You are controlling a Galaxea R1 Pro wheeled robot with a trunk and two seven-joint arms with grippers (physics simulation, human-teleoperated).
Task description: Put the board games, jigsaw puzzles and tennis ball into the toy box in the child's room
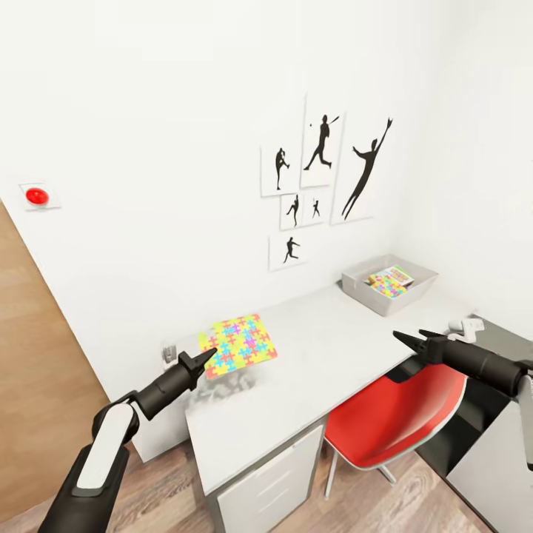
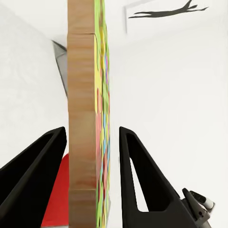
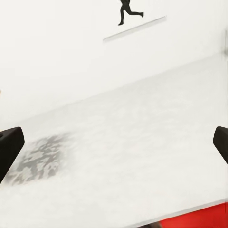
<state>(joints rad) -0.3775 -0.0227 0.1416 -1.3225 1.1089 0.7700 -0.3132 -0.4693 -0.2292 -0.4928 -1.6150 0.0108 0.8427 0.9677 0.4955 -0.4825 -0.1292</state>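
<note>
Jigsaw puzzle (image 1: 238, 344), a flat board with a brown cardboard edge and bright interlocking pieces, is lifted above the white table (image 1: 311, 385), pinched at its near edge by the left gripper (image 1: 206, 358) on an arm reaching forward. Further right, the grey toy box (image 1: 389, 284) at the table's far end holds colourful items, partly hidden by its wall. At the right, the right gripper (image 1: 409, 339) hovers with fingers spread wide above the red chair (image 1: 392, 418).

Head camera looked down and forward over the white table (image 1: 326, 355) toward the wall at 12 o'clock; both wrist cameras sat close above that same tabletop.
</note>
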